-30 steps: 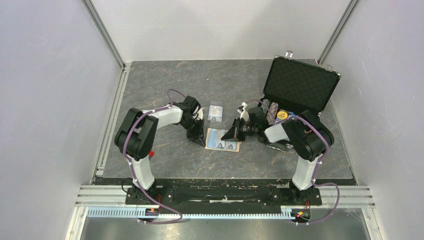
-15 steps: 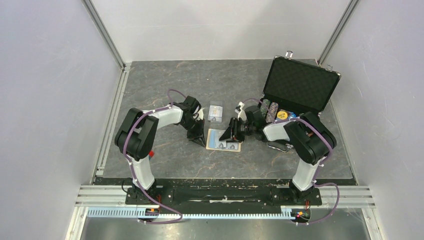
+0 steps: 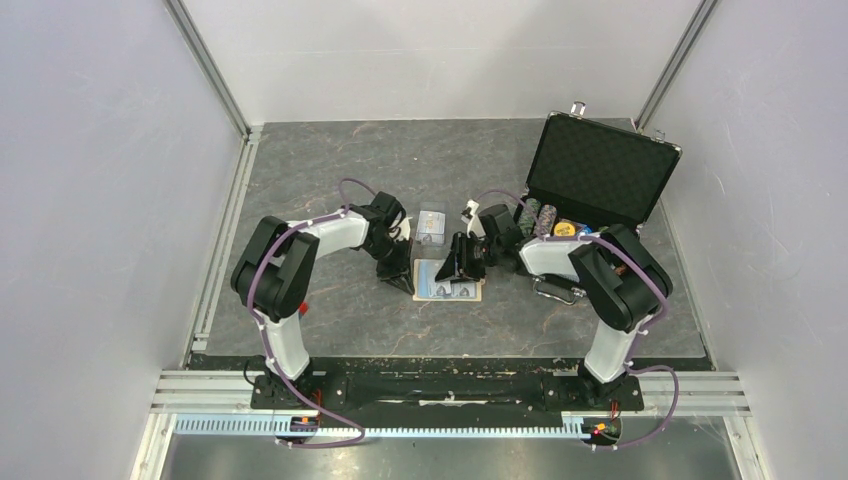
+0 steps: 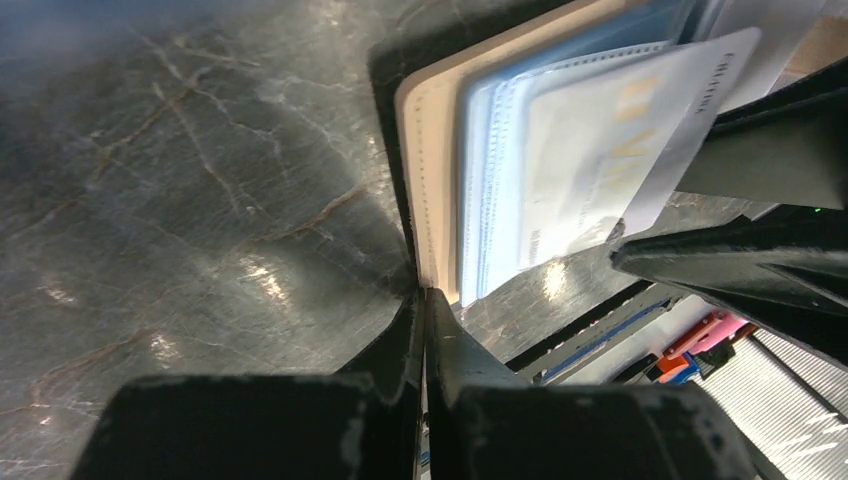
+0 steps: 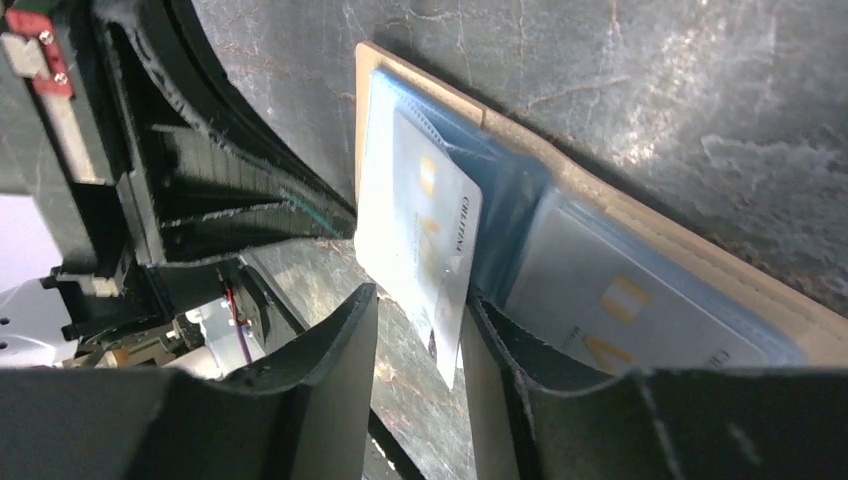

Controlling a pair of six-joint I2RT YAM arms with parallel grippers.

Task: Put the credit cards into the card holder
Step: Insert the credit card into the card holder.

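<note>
In the top view the card holder [image 3: 447, 281] lies open and flat on the surface [image 3: 330, 180], just below the middle of the frame. Both of my arms are bent in over it.

My left hand [image 4: 425, 300] is pressed together with nothing between its fingers. Its tip touches the holder's tan edge near a corner, on the left side of the holder in the top view.

My right hand [image 5: 422, 300] stands spread over the holder's upper part. In the right wrist view a credit card [image 5: 420, 230] sits partway in a light blue pocket, and its free end sticks out between the two fingers. It lies close against the finger on the right of the frame, with a clear gap to the other finger, so I am not pinching it.

A second card [image 5: 620, 310] lies fully inside the neighbouring pocket, at the lower right of that view.

The open black case [image 3: 600, 170] stands at the upper right of the top view, apart from the holder.
</note>
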